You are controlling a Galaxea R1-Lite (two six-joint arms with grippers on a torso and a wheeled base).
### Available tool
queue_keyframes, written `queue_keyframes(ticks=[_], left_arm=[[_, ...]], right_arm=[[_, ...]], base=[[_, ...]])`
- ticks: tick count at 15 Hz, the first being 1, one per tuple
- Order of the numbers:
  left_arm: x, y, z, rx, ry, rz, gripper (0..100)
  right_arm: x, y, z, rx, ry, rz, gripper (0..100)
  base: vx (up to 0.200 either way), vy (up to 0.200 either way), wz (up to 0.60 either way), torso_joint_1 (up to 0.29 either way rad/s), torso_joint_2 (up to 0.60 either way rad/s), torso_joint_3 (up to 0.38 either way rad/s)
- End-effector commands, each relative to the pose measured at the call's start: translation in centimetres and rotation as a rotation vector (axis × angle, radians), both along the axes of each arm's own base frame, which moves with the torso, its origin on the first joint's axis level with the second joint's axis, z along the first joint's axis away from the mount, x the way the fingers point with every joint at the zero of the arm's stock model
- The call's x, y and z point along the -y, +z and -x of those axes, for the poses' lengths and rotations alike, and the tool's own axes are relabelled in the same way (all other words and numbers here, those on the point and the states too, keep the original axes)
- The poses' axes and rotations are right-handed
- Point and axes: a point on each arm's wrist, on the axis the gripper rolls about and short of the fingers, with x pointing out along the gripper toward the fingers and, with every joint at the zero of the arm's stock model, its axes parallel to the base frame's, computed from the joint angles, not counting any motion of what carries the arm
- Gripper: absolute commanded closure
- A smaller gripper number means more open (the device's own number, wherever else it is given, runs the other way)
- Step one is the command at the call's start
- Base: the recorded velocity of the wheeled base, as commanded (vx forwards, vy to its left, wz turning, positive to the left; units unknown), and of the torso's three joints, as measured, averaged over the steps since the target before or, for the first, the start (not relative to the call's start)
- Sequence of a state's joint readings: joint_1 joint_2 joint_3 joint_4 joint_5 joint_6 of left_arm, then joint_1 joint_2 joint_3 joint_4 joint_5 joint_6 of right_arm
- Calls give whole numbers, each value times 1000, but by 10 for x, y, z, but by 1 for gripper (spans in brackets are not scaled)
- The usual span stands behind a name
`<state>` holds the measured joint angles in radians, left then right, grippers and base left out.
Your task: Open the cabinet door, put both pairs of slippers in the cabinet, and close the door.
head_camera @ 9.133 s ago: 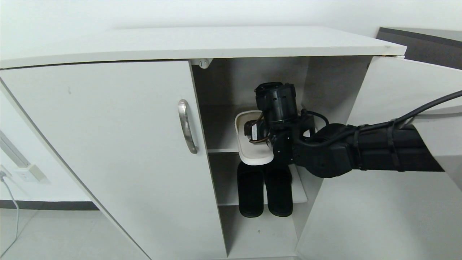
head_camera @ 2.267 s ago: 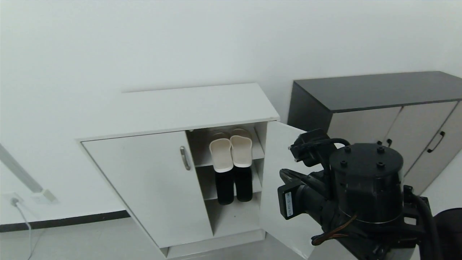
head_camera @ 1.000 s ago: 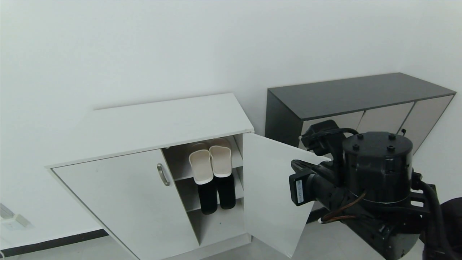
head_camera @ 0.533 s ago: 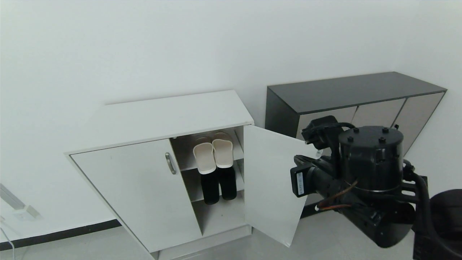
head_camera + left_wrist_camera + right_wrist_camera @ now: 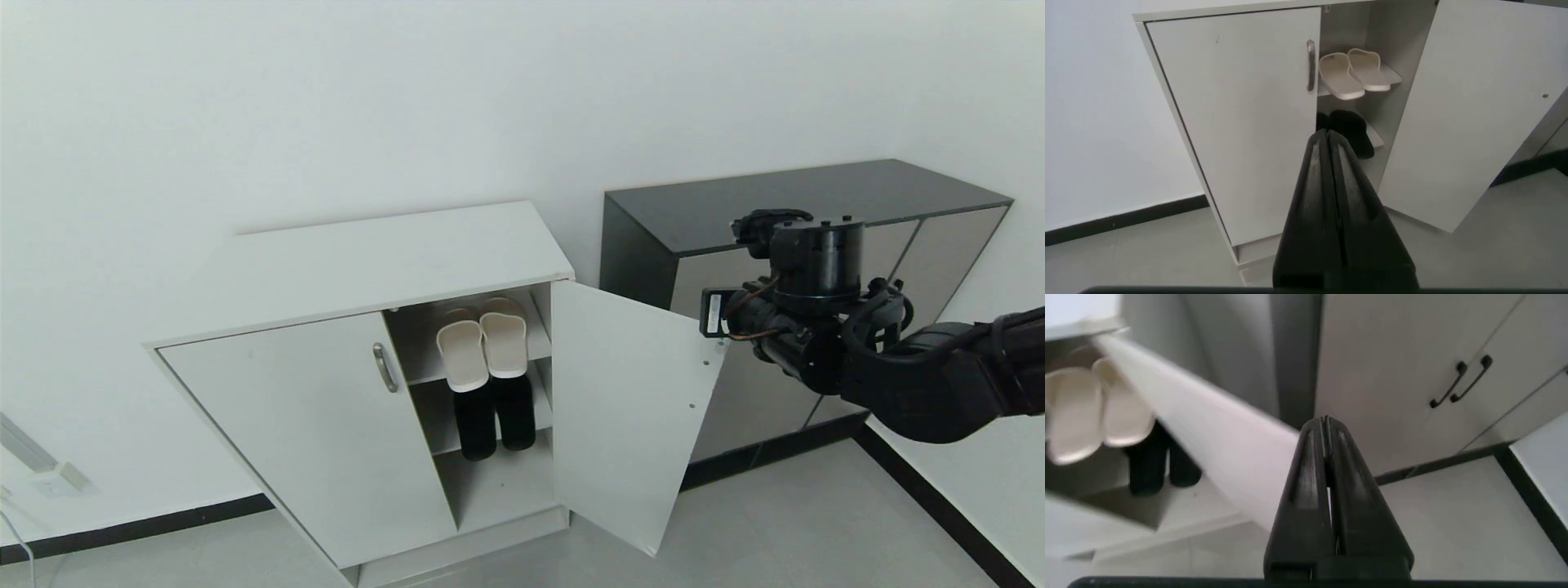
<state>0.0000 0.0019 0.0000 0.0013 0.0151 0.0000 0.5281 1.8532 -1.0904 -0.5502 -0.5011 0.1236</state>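
A white cabinet (image 5: 367, 253) stands against the wall with its left door (image 5: 310, 441) shut and its right door (image 5: 629, 408) swung wide toward the near right. Inside, the white slippers (image 5: 482, 351) lie side by side on the upper shelf, heels jutting past its front edge. The black slippers (image 5: 494, 420) sit directly below on the next shelf, also hanging over slightly. With both pairs stowed, only the closing of the door appears to remain. The right arm (image 5: 914, 384) reaches in from the right, in front of a dark cabinet (image 5: 800, 196), to the upper corner of the open door's free edge. The right gripper (image 5: 1327, 425) has its fingers pressed together, gripping nothing, and is poised just over the door's top edge; whether it touches the panel cannot be told. The left gripper (image 5: 1327, 137), fingers likewise together and empty, hangs well back in front of the cabinet, facing the shut door and its handle (image 5: 1310, 65). The next move likely calls for the right gripper to get behind the door's outer face and sweep it left and away until it meets the shut door. Those protruding heels could catch the panel before it seats flush.
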Motion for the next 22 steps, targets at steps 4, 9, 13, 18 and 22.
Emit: queue_keyframes(ticks=[4,9,13,18,22], left_arm=[[0,0,0,-1,0,0,100],[0,0,0,-1,0,0,100],[0,0,0,-1,0,0,100],[0,0,0,-1,0,0,100],[0,0,0,0,0,-2,100]], right_arm=[[5,-12,-27,-38,11,-51,100],[12,-16,-34,-113,41,-102,100],[12,-27,-44,-131,33,-96,100],[13,-34,-50,-142,23,-93,100],[13,-35,-49,-149,22,-89,100]], base=[[0,0,0,0,0,0],[0,0,0,0,0,0],[0,0,0,0,0,0],[0,0,0,0,0,0],[0,0,0,0,0,0]])
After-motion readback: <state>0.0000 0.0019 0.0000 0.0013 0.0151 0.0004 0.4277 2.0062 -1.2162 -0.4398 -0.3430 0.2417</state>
